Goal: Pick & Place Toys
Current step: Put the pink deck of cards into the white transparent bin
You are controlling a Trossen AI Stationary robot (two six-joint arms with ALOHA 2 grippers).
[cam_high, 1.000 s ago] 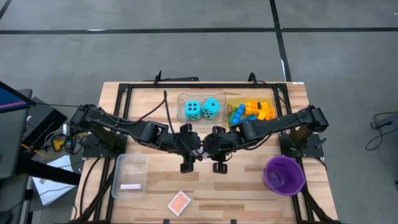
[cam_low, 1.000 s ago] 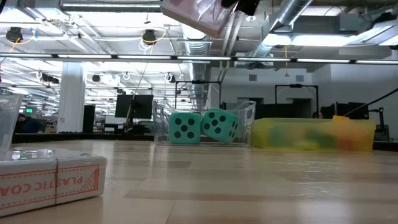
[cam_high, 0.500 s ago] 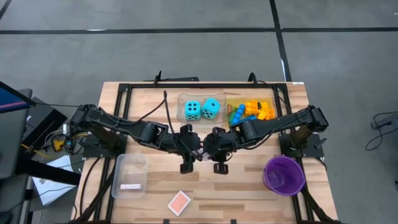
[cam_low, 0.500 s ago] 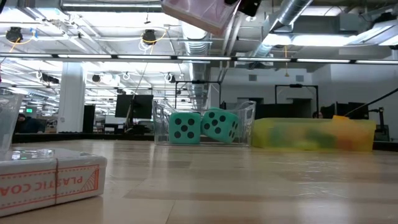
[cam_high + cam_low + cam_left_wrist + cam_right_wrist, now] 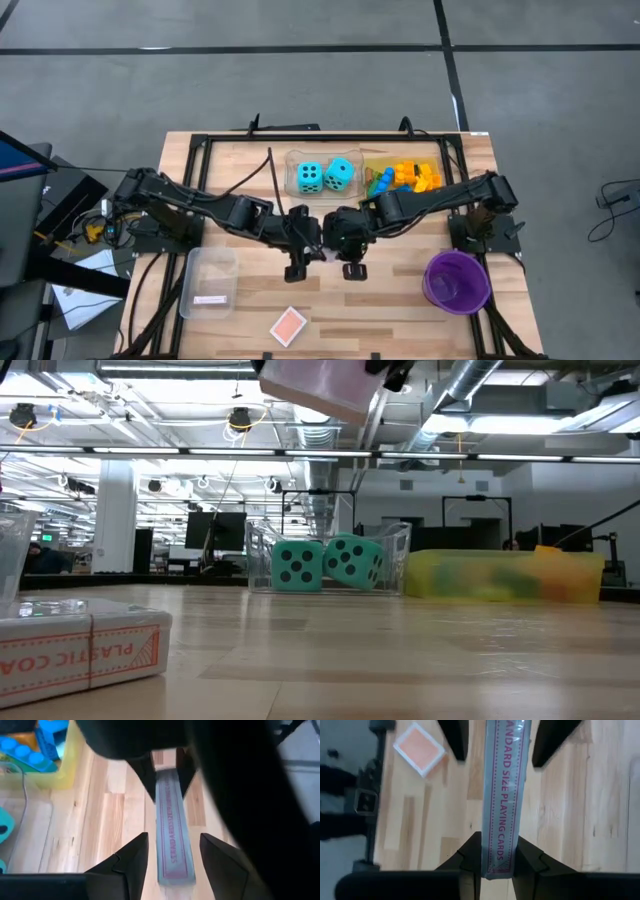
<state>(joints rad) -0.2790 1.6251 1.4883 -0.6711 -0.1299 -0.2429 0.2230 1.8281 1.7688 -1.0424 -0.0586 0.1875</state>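
Right now: you are mid-handover, and the pink card pack (image 5: 502,795) hangs in the air above the middle of the desk.
Right gripper (image 5: 498,845): pinches one end of the pack between its pads.
Left gripper (image 5: 173,837): spread, with a finger on each side of the pack's other end and a gap showing on both sides.
Doing it well: centre the left fingers on the pack's broad faces, press them home, and only then let the right pads go. The wrapper looks slick, so I would expect a skewed grip to slip.
Clear tray (image 5: 290,190), far edge, middle: two turquoise dice (image 5: 311,177) side by side.
Yellow tray (image 5: 366,160), just right of it: a heap of plastic bricks (image 5: 410,178).
Second clear tray (image 5: 190,260), near-left corner: one white card pack (image 5: 210,299).
Purple bowl (image 5: 432,275): near-right corner.
Loose: an orange card pack (image 5: 288,325) at the near edge.
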